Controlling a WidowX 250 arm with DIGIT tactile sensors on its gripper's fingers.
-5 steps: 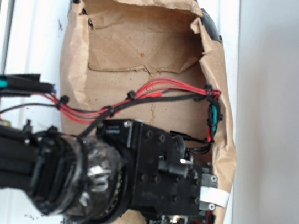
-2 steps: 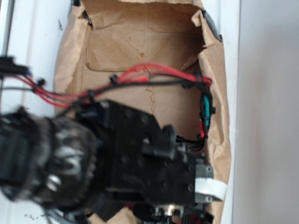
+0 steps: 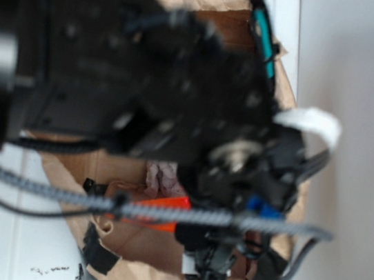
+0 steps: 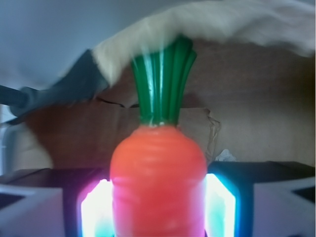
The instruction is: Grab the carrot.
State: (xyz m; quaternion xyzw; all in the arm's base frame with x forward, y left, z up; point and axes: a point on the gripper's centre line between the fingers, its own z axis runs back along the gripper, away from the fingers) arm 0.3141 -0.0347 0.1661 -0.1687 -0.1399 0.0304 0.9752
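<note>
from my wrist view the carrot [image 4: 158, 173] fills the middle of the frame, glossy orange with faint ridges, its dark green ribbed stem [image 4: 162, 81] pointing up and away from me. my gripper [image 4: 158, 207] has it between the two fingers: the left finger [image 4: 34, 207] and the right finger [image 4: 269, 202] sit low at either side of the orange body, and the glowing pads press against its flanks with no gap i can see, so i am closed on the carrot, as far as its width allows. behind the stem is the brown paper bag [image 4: 256, 118], its inner wall creased and its pale rim curving over the top of the view, with a dark patch on the rim at upper left. a bit of crumpled white paper [image 4: 224, 155] shows just right of the carrot, low against the bag wall. in the exterior view my arm [image 3: 133, 77] is a big blurred black mass close to the camera and covers most of the bag [image 3: 137, 244]; below it only a small strip of the carrot [image 3: 164, 203] shows as an orange-red patch, crossed by a grey braided cable [image 3: 163, 212]. a pale crumpled wad [image 3: 162, 177] lies just above that patch. the bag rests on a white surface [image 3: 21, 228], and my fingertips cannot be made out there.
</note>
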